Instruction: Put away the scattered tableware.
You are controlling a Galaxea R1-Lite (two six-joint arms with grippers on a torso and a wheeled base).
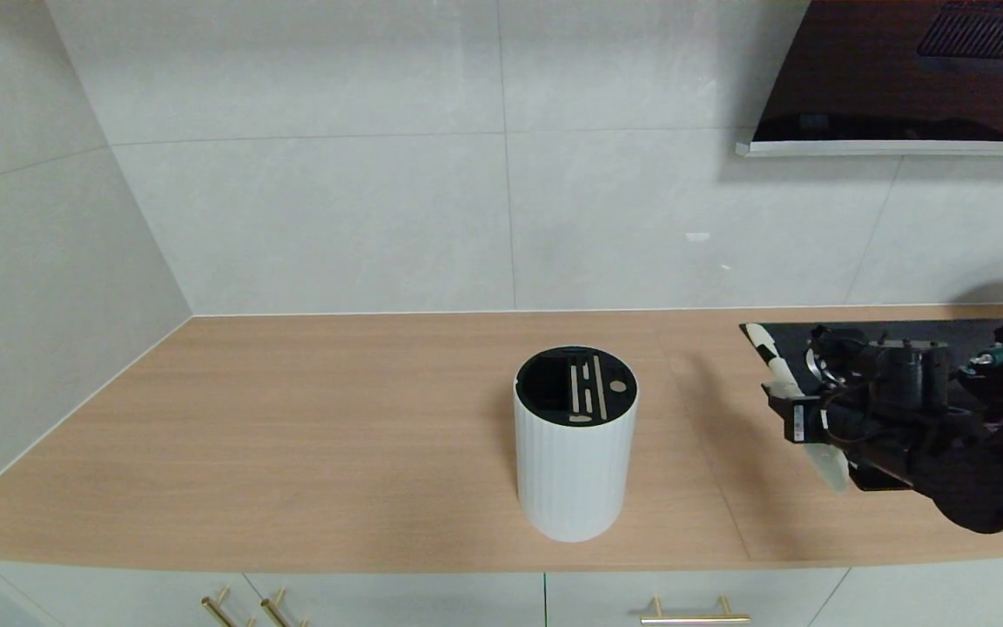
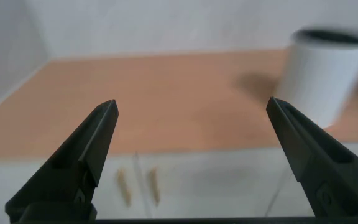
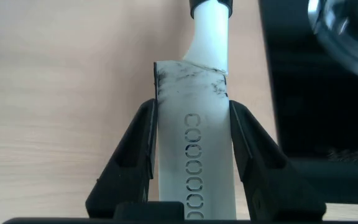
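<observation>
R tool is clamped on a white knife. Its two black fingers press the flat blade from both sides, approx. mid-length, over a row of oval holes. The blade has grey marbled smudges near its base. Past that it narrows to a white neck, then a handle w/ black-and-white pattern. In head view the knife runs diagonally, handle toward the back wall and blade tip toward the front edge of the counter. It sits at the left edge of the black cooktop. Can't tell if the tip touches the surface.

L tool is spread wide w/ nothing between its fingers. It hangs off the front of the counter, and cabinet doors w/ brass handles show below it.

Knife holder is a white ribbed cylinder, upright, w/ a black slotted top. It stands near the counter's middle, toward the front edge, well left of the knife and the R tool. The slots visible in the top look unfilled.

Behind is a pale tiled wall, w/ a dark range hood at upper right above the cooktop. White cabinet fronts w/ brass pulls run under the counter.
</observation>
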